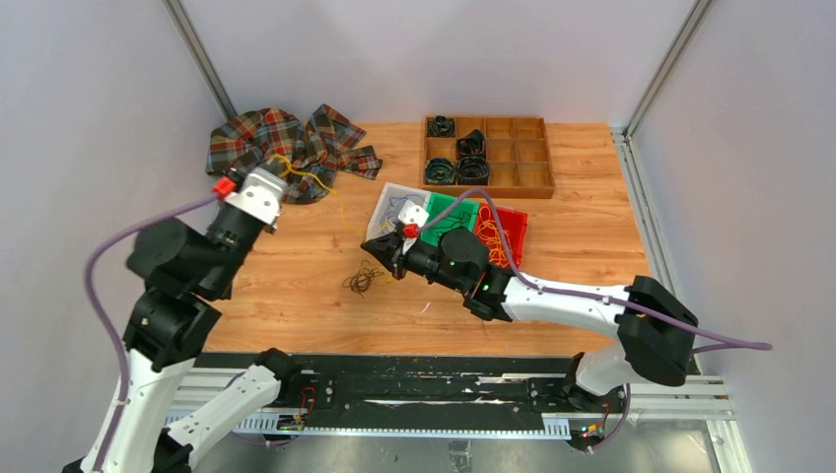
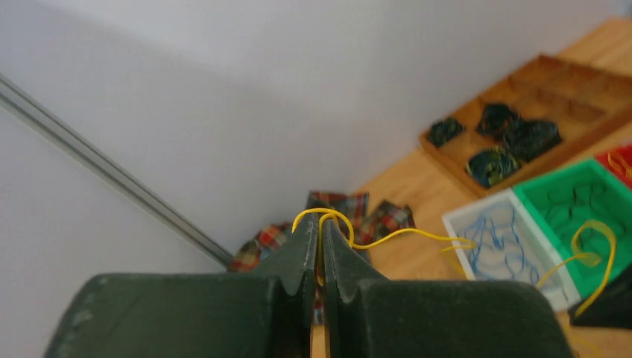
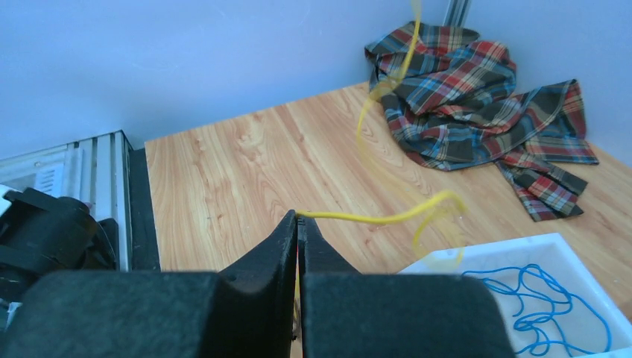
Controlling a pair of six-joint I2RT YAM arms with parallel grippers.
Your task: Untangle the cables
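Note:
A thin yellow cable [image 2: 387, 235] runs between both grippers. My left gripper [image 2: 320, 220] is shut on a loop of it, raised over the table's left side near the plaid cloth [image 1: 286, 143]. My right gripper [image 3: 299, 218] is shut on the cable's other end, and the yellow cable [image 3: 373, 218] arcs away from its tips toward the cloth. In the top view the left gripper [image 1: 277, 168] is at the back left and the right gripper [image 1: 378, 251] at mid-table. A small dark clump of cables [image 1: 363, 281] lies on the wood just in front of the right gripper.
A white bin [image 3: 551, 242] holds blue cables [image 3: 536, 306]; a green bin [image 2: 581, 201] and a red bin [image 1: 503, 236] sit beside it. A wooden compartment tray [image 1: 532, 182] with black coiled rolls stands at the back. Walls close in left, back and right.

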